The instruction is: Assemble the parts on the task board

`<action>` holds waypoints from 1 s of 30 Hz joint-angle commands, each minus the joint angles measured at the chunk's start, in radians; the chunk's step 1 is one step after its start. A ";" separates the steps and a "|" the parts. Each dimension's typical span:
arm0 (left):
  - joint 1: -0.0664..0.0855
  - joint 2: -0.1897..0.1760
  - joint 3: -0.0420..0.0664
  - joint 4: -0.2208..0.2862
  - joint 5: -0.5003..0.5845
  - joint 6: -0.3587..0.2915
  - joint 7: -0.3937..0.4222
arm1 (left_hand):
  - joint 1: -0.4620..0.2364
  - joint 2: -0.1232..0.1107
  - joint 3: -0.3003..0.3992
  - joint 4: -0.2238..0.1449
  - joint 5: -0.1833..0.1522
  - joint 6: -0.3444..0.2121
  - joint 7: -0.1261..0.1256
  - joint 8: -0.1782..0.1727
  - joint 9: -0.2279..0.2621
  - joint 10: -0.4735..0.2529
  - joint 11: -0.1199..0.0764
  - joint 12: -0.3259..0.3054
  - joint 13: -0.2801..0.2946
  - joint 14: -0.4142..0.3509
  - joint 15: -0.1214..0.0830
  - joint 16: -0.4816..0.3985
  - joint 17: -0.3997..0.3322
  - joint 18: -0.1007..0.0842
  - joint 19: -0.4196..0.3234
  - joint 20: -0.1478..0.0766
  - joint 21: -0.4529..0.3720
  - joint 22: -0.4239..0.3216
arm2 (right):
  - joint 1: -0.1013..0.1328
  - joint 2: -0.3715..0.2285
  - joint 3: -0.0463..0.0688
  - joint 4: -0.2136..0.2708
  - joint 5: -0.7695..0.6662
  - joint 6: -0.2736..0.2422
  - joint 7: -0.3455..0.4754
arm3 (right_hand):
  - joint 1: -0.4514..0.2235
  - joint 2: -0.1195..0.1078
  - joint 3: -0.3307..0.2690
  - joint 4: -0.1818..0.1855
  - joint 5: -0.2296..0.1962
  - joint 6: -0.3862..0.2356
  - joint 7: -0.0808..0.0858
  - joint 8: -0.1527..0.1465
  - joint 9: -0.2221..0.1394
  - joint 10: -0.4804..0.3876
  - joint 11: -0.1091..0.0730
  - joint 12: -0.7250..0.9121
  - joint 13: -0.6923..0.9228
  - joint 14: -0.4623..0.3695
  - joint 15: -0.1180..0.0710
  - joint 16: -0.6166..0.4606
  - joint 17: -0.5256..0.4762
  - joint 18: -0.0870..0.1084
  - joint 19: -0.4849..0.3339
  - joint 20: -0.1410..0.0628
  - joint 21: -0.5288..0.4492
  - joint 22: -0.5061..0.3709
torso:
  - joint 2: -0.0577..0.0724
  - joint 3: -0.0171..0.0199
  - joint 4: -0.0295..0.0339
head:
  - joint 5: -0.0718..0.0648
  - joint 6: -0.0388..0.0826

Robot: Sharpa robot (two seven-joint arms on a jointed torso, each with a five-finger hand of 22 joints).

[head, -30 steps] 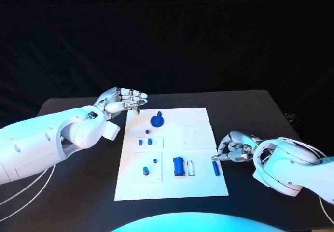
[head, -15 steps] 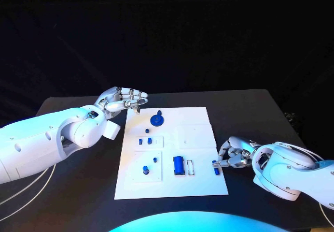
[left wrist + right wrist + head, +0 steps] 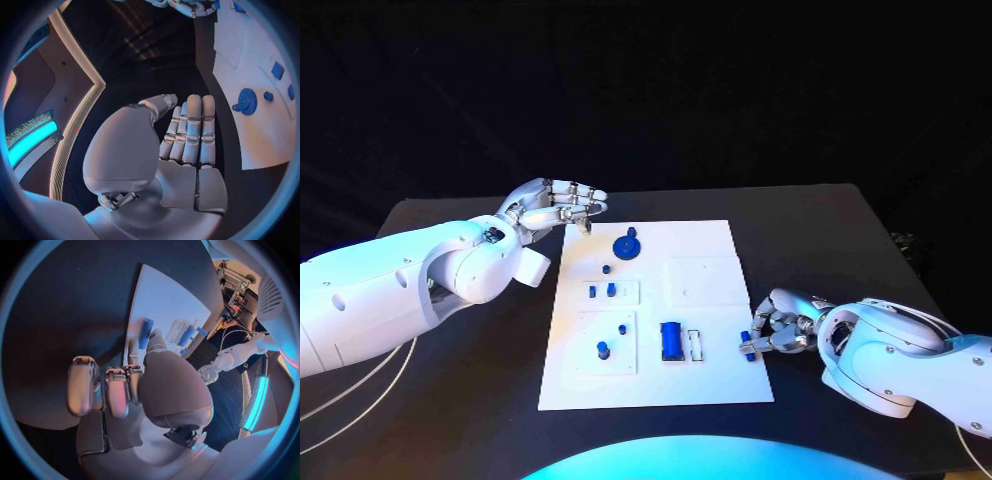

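Black table (image 3: 459, 360): my left hand (image 3: 561, 208) hovers, fingers curled on nothing, off the board's (image 3: 711, 240) far-left corner; at its right edge my right hand (image 3: 780, 325) fingers a blue pin (image 3: 749, 347), grip unclear. It could roll off.

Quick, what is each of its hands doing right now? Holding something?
Left hand: fingers curled in, holding nothing, raised off the task board's far left corner.
Right hand: fingers at the blue pin by the board's right edge; a grip cannot be told.
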 commanded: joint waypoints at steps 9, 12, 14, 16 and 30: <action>0.001 -0.001 0.001 0.002 0.004 0.016 0.004 | -0.002 0.004 -0.001 0.000 0.005 -0.006 0.010 0.004 0.001 -0.008 -0.001 0.007 0.001 -0.007 -0.002 0.003 -0.001 0.016 0.005 0.001 -0.002 -0.001 | -0.017 0.026 -0.004 -0.012 -0.052 0.033 -0.023 | 0.181 0.027 0.079 -0.026 0.005 0.010 -0.010 -0.029 -0.004 0.048 -0.014 -0.010 0.178 0.093 -0.007 0.002 0.220 -0.017 0.042 -0.007 -0.002 0.205 | 0.000 -0.0005 0.0006 | 0.001 -0.001; 0.001 -0.001 0.001 0.002 0.004 0.017 0.003 | -0.002 0.004 -0.001 0.000 0.005 -0.006 0.010 0.004 0.001 -0.008 -0.001 0.007 0.001 -0.007 -0.002 0.003 -0.001 0.016 0.005 0.001 -0.002 -0.001 | -0.018 0.029 -0.004 -0.014 -0.064 0.031 -0.029 | 0.224 0.023 0.114 -0.025 0.006 0.017 -0.011 -0.041 -0.009 0.047 -0.016 -0.012 0.178 0.093 -0.008 0.002 0.220 -0.017 0.042 -0.009 -0.004 0.204 | -0.001 -0.0013 0.0007 | 0.002 0.000; 0.001 -0.002 0.001 0.003 0.004 0.017 0.003 | -0.002 0.004 -0.001 0.000 0.005 -0.006 0.010 0.004 0.001 -0.008 -0.001 0.007 0.001 -0.007 -0.002 0.003 -0.001 0.016 0.005 0.001 -0.002 -0.001 | -0.019 0.031 -0.004 -0.014 -0.073 0.031 -0.033 | 0.236 0.019 0.126 -0.024 0.006 0.020 -0.011 -0.045 -0.011 0.047 -0.016 -0.013 0.178 0.093 -0.009 0.002 0.220 -0.017 0.042 -0.009 -0.002 0.205 | -0.001 -0.0017 0.0010 | 0.002 0.000; 0.001 -0.003 0.001 0.003 0.004 0.017 0.003 | -0.002 0.004 -0.001 0.000 0.005 -0.006 0.010 0.004 0.001 -0.008 -0.001 0.007 0.001 -0.007 -0.002 0.003 -0.001 0.016 0.005 0.001 -0.002 -0.001 | -0.019 0.033 -0.004 -0.014 -0.079 0.030 -0.036 | 0.240 0.015 0.131 -0.023 0.006 0.021 -0.011 -0.047 -0.012 0.046 -0.016 -0.015 0.177 0.093 -0.009 0.002 0.220 -0.017 0.042 -0.009 -0.002 0.205 | -0.001 -0.0018 0.0012 | 0.002 0.001; 0.001 -0.009 0.000 0.007 0.004 0.017 0.002 | -0.002 0.005 0.001 0.001 0.005 -0.006 0.010 0.005 0.001 -0.009 -0.002 0.009 0.001 -0.006 -0.002 0.004 -0.001 0.016 0.005 0.001 -0.002 -0.001 | -0.012 0.031 -0.003 0.021 -0.075 -0.015 -0.039 | 0.242 0.009 0.158 -0.003 0.006 0.018 -0.005 -0.063 -0.019 0.044 -0.011 -0.020 0.175 0.093 -0.005 0.002 0.220 -0.017 0.042 -0.007 0.000 0.205 | -0.001 -0.0011 0.0002 | 0.005 0.008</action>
